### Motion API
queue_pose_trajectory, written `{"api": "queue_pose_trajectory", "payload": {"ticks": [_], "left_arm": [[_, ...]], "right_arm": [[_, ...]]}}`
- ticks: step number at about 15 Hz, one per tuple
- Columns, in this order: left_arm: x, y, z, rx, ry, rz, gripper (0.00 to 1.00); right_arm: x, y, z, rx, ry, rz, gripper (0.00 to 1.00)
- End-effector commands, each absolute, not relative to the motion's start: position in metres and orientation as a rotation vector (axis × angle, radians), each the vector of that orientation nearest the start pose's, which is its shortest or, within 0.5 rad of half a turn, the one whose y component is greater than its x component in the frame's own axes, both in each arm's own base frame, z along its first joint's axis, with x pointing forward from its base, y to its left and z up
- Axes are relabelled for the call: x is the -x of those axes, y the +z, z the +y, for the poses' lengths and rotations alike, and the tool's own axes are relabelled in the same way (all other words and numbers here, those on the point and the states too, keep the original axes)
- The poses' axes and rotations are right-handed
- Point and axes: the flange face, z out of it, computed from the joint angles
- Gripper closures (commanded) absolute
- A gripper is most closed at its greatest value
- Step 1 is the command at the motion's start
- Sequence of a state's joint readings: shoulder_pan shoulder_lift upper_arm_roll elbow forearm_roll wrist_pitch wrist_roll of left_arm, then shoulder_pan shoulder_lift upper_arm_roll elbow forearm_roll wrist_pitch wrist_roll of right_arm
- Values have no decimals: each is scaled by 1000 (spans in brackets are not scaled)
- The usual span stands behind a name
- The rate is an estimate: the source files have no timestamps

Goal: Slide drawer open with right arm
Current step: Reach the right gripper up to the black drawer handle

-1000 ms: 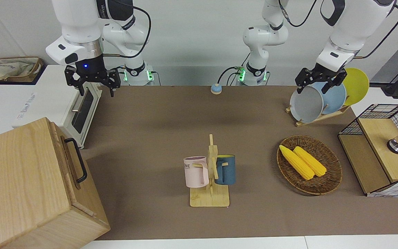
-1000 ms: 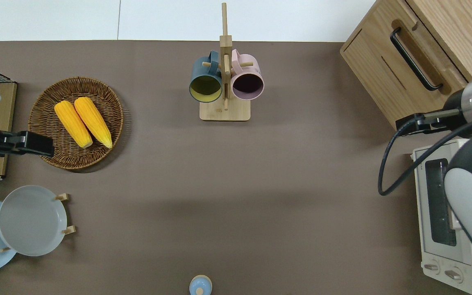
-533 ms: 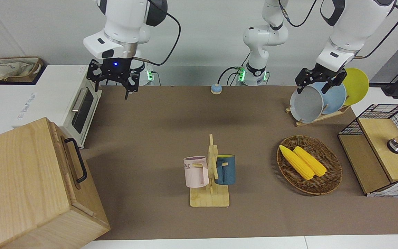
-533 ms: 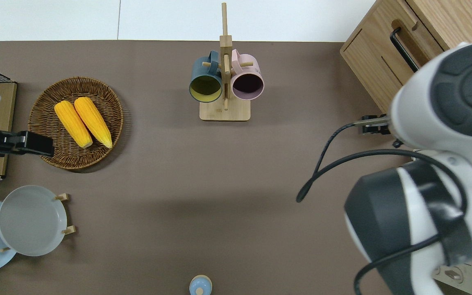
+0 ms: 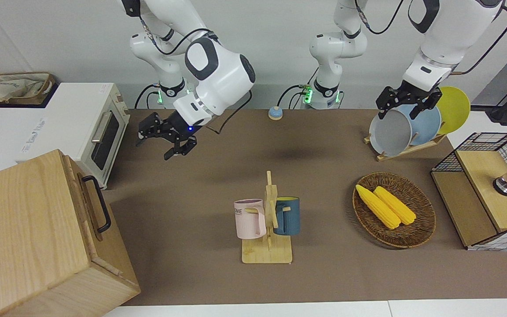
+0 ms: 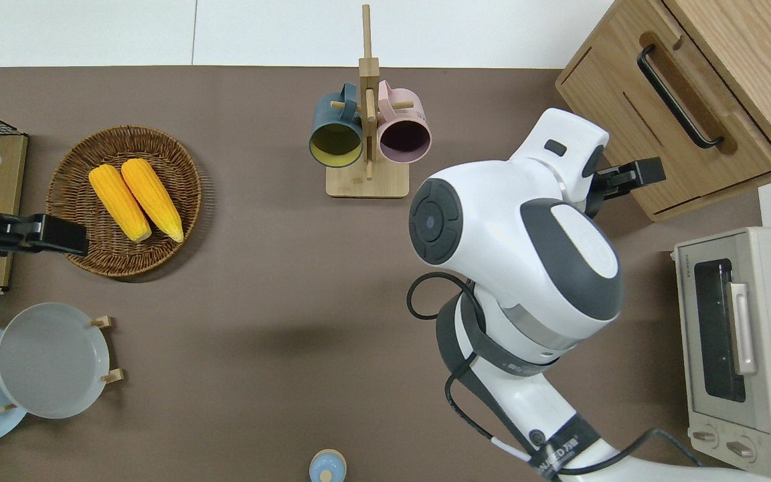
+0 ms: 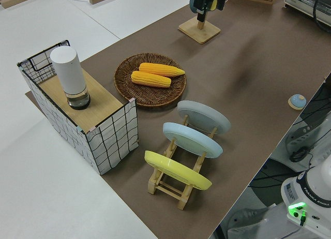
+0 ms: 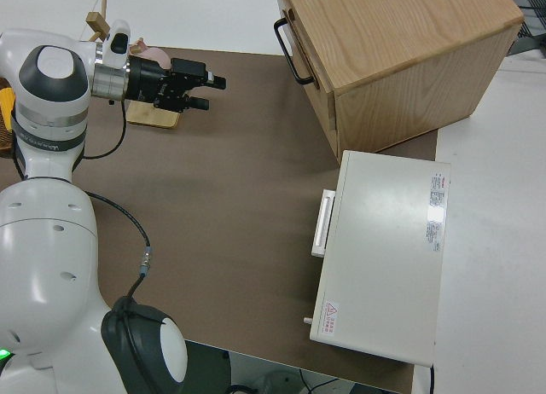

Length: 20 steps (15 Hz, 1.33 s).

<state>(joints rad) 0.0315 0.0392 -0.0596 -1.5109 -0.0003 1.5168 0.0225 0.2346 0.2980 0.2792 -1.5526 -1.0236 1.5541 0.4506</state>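
Here, in the front view, the right arm's black two-finger gripper [image 5: 165, 141] with the small blue light hangs above bare brown table, fingers spread and holding nothing; the wide light-wood drawer [image 5: 90, 204] with its black metal loop handle [image 5: 97, 203] sits shut, well apart from it. Overhead, the gripper [image 6: 626, 181] points toward the pale wooden box [image 6: 700, 100], short of the handle [image 6: 678, 97]. From the right side view, the handle [image 8: 293, 51] lies angled to the gripper [image 8: 194, 84]; a misaligned approach could strike the drawer face. The left arm is parked.
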Motion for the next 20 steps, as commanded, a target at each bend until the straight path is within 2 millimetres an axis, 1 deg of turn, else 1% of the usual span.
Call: {"api": "queue_pose_trajectory", "payload": {"ticks": [1,2,4,7,9,12,13,16,20], "left_arm": [[-563,630,-14,3126,60,97,7],[-563,630,-14,3126,60,97,7],[-563,629,-14,3126,62,97,7],[-563,630,-14,3126,60,97,7],[-563,630,-14,3126,60,97,7],[-563,630,-14,3126,60,97,7],[-563,629,-14,3126,62,97,7],[-563,630,-14,3126,60,97,7],[-563,630,-14,3126,60,97,7]], "right_arm": [[-612,469,192,-2022,329,330,17],[-619,461,186,-1975,338,359,17],[-631,453,174,-1900,352,398,17],[-647,444,158,-1780,362,489,17],[-655,439,148,-1732,373,521,17],[-665,428,133,-1654,368,542,17],[-668,422,129,-1632,367,551,17],[-674,412,120,-1580,369,568,19],[-683,406,101,-1555,379,574,23]]}}
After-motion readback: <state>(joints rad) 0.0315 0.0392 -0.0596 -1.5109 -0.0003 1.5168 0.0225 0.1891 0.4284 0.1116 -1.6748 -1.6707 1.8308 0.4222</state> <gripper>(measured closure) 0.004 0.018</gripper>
